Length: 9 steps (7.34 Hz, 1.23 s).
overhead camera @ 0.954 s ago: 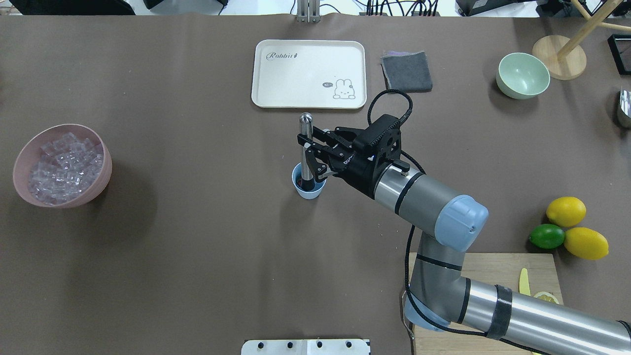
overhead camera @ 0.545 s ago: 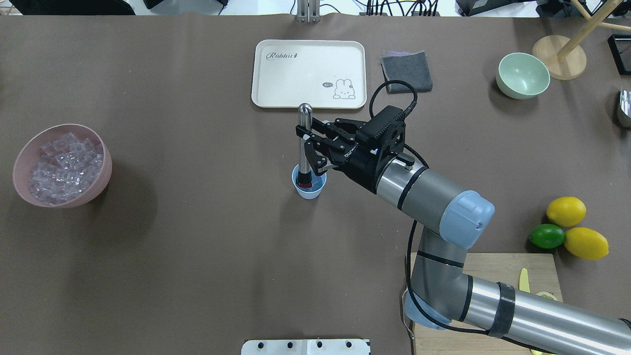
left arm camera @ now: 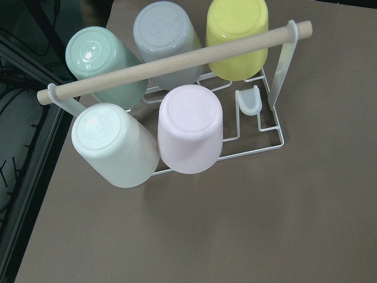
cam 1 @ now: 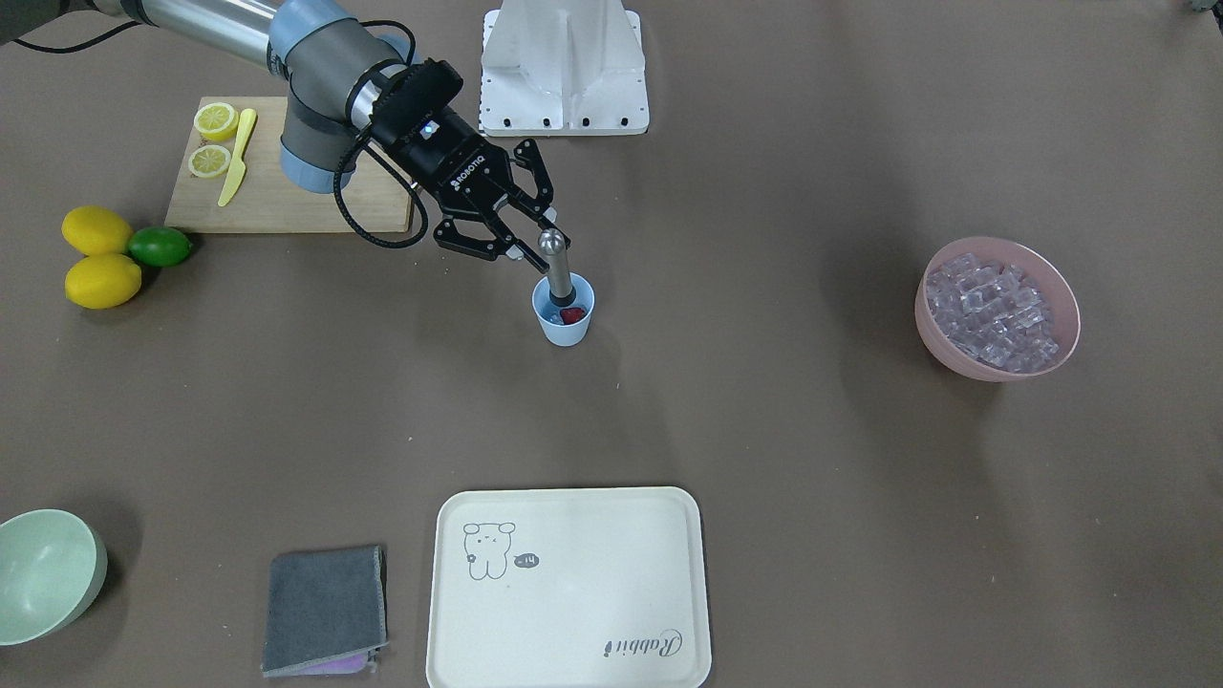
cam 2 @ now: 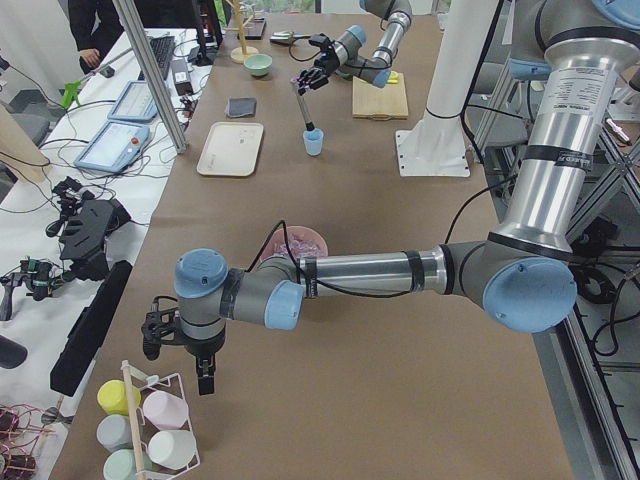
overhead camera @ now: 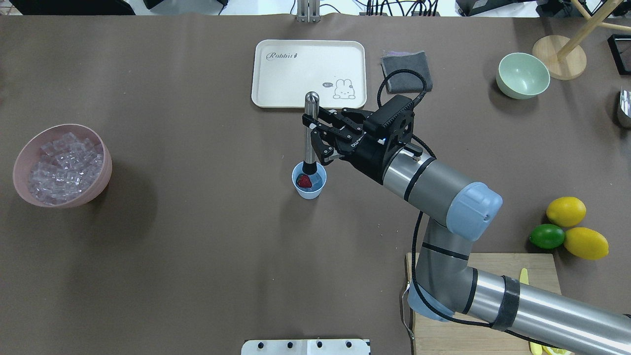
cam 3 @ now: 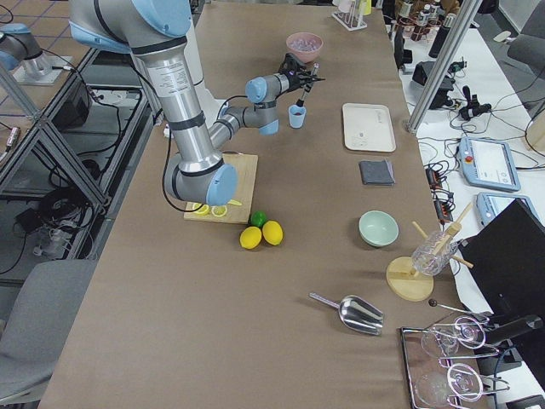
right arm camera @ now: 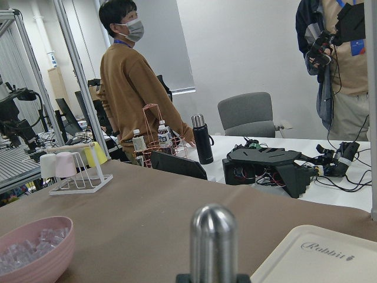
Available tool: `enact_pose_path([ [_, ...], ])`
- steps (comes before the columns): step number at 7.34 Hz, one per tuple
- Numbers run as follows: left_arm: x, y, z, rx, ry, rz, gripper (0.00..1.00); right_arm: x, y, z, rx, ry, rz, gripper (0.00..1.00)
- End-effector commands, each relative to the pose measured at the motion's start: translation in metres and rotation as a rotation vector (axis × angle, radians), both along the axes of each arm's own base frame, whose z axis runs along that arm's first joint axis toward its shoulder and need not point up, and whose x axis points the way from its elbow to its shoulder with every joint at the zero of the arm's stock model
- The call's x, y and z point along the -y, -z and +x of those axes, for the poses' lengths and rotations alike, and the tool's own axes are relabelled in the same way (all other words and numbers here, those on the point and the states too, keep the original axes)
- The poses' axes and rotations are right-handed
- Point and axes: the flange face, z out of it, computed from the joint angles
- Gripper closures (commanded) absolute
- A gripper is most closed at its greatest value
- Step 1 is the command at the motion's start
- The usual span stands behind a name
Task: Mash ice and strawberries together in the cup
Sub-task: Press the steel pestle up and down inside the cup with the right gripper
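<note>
The right gripper [overhead camera: 310, 132], fingers clenched on a steel muddler [overhead camera: 309, 150], holds it nearly upright with its dark lower end inside the light blue cup [overhead camera: 310, 193], which stands near the table's middle. The red strawberry [overhead camera: 304, 181] lies in the cup just beside the muddler's tip, whereas the ice [overhead camera: 61, 165] is heaped in a pink bowl [overhead camera: 97, 188] well apart on the robot's left. The left gripper [cam 2: 180, 350] hangs over a rack [left arm camera: 177, 61] of upturned tumblers [left arm camera: 189, 135] at the table's end; whether its fingers are released or clenched cannot be told.
</note>
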Motion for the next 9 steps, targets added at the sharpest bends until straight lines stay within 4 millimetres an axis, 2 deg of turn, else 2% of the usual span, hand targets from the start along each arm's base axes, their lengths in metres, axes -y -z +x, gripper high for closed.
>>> enact_pose_path([
  [1,0.002,0.001,0.0,0.002,-0.002,0.001,0.02,-0.008,-0.011,-0.015,-0.018,0.018,-0.012,1.0],
  [3,0.004,0.0,0.0,0.0,-0.003,-0.001,0.02,-0.013,-0.015,-0.022,-0.024,0.015,-0.021,1.0],
  [9,0.007,0.001,0.003,0.002,-0.008,0.001,0.02,-0.011,-0.023,-0.029,-0.041,0.015,-0.032,1.0],
])
